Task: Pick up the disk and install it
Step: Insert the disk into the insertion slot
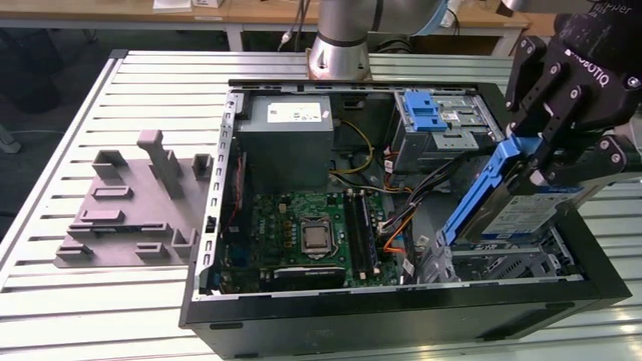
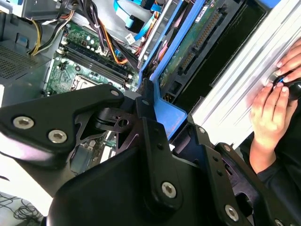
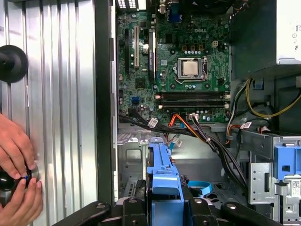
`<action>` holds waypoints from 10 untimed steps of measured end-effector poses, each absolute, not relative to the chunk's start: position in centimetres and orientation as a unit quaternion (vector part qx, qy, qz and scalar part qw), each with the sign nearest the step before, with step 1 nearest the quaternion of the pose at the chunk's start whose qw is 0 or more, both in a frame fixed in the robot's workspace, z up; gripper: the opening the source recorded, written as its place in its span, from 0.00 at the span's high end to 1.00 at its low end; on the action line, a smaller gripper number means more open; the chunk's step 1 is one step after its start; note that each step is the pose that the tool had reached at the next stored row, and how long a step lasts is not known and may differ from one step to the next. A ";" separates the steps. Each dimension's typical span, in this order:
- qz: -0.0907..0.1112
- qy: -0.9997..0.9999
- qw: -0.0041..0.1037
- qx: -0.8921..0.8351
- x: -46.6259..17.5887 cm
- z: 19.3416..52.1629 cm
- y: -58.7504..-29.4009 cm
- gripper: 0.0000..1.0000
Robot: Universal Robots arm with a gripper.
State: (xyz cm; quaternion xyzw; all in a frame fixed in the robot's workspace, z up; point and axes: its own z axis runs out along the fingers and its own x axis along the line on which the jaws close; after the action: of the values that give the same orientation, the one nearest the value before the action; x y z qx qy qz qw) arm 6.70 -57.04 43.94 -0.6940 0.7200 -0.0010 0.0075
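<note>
**Figure: Outward features of the robot arm and its hand**

The arm is a smooth, silver-grey cylinder that widens slightly toward its foot. The hand is matt black throughout, and its housing carries white lettering. Each finger is built from flat link plates with rounded ends, joined at round pivots. In the second wrist view, bright silver screws with recessed heads sit flush in the plates, two side by side on one link and single ones on others. In the first wrist view the same black plates carry smaller, duller fasteners.
</note>
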 end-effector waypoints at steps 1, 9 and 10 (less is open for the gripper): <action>-0.001 0.720 0.007 -0.694 6.7 43.9 -57.0 0.64; -0.001 0.720 0.007 -0.694 6.7 43.6 -57.0 0.64; -0.001 0.720 0.007 -0.694 6.7 43.5 -57.0 0.64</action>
State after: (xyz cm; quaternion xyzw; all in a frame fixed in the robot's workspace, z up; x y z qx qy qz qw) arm 6.72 -57.04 43.52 -0.6940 0.7200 -0.0010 0.0075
